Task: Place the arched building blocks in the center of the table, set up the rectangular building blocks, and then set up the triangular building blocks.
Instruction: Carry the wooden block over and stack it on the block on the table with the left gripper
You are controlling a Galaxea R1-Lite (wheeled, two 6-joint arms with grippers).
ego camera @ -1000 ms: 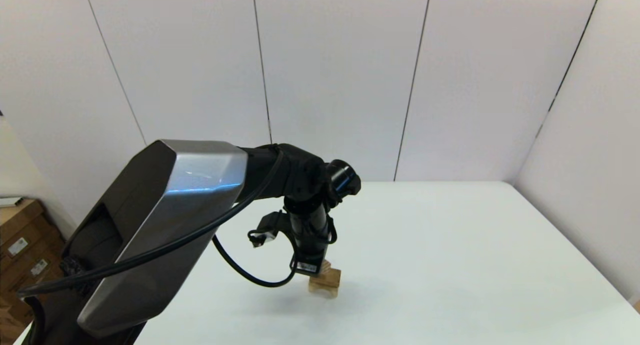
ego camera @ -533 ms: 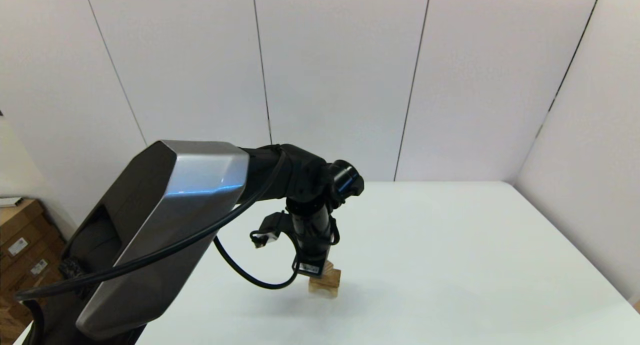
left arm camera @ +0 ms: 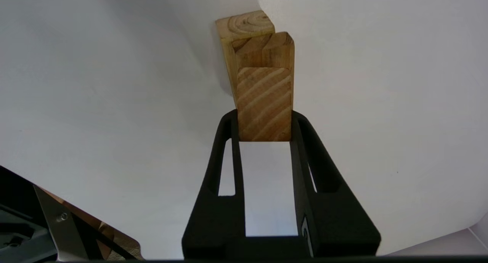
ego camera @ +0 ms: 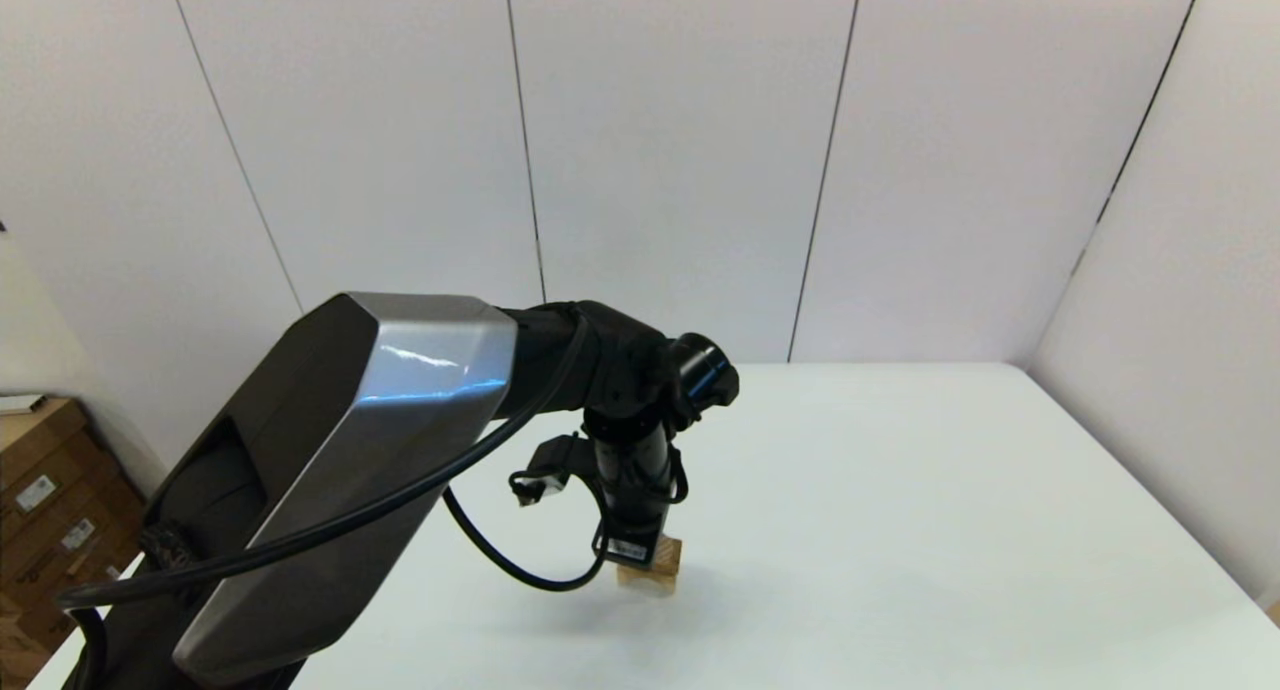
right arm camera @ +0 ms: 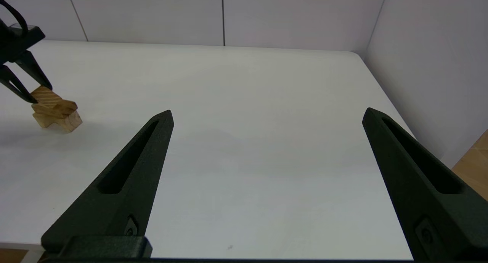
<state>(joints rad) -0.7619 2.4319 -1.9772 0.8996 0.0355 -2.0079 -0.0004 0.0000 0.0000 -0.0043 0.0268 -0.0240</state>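
In the left wrist view my left gripper [left arm camera: 264, 116] is shut on the triangular block [left arm camera: 264, 103], a small wedge with striped grain. The wedge touches the top of a small stack. Under it lies the rectangular block [left arm camera: 264, 49], and below that the arched block [left arm camera: 244, 23]. The right wrist view shows the same stack at the far left: triangular block [right arm camera: 47, 96], rectangular block [right arm camera: 57, 106], arched block [right arm camera: 59, 122]. In the head view the left wrist hides most of the stack; only the arched block [ego camera: 645, 577] shows clearly. My right gripper [right arm camera: 267, 116] hangs open over the table's right side.
The white table [ego camera: 900, 490] stretches to the right of the stack, with rounded far corners. Grey wall panels stand right behind it and along its right edge. Cardboard boxes [ego camera: 40, 490] sit on the floor at the left.
My left arm has come down and slightly right, bringing the triangular block down onto the stack. The right arm has not moved.
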